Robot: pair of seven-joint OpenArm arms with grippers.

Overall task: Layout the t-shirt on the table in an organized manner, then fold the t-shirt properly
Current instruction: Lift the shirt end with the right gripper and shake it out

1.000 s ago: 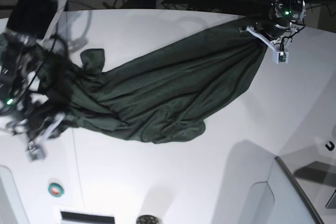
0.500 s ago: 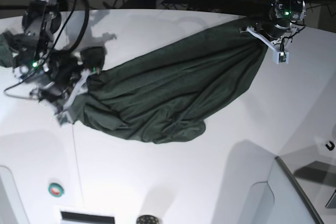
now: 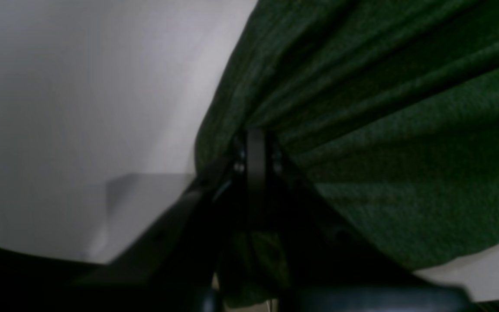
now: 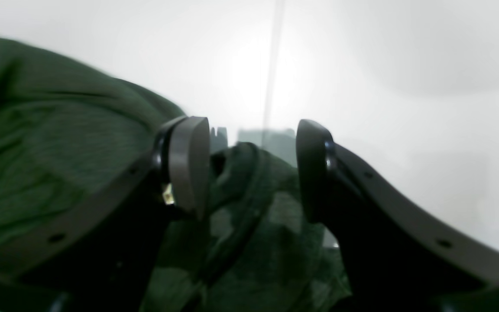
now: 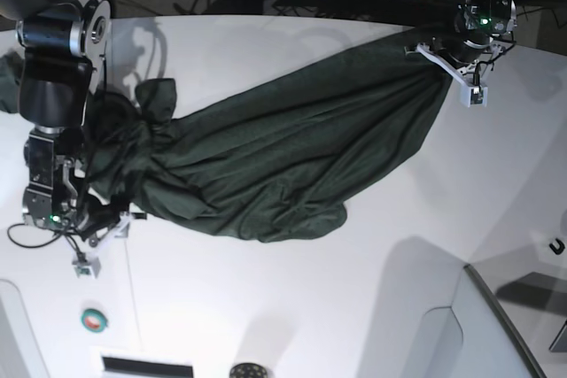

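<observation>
The t-shirt (image 5: 283, 161) lies bunched and wrinkled across the white counter (image 5: 292, 307), stretched in a long diagonal band from the far right corner down toward the near left in the base view. Its widest, rumpled part sags toward the middle of the counter, and a knot of cloth stands up at the left end.

The left hand (image 5: 452, 64), at the far right of the base view, is clamped tight on the shirt's upper end; its wrist view shows the dark fingers (image 3: 249, 160) pressed together with green cloth gathered and fanning out from them.

The right hand (image 5: 97, 236) sits at the shirt's left end, low over the counter. Its two pads (image 4: 189, 164) stand apart with a fold of shirt (image 4: 249, 208) lying between and below them, gripped by neither. A thin dark seam (image 4: 273, 65) runs across the counter beyond.
</observation>
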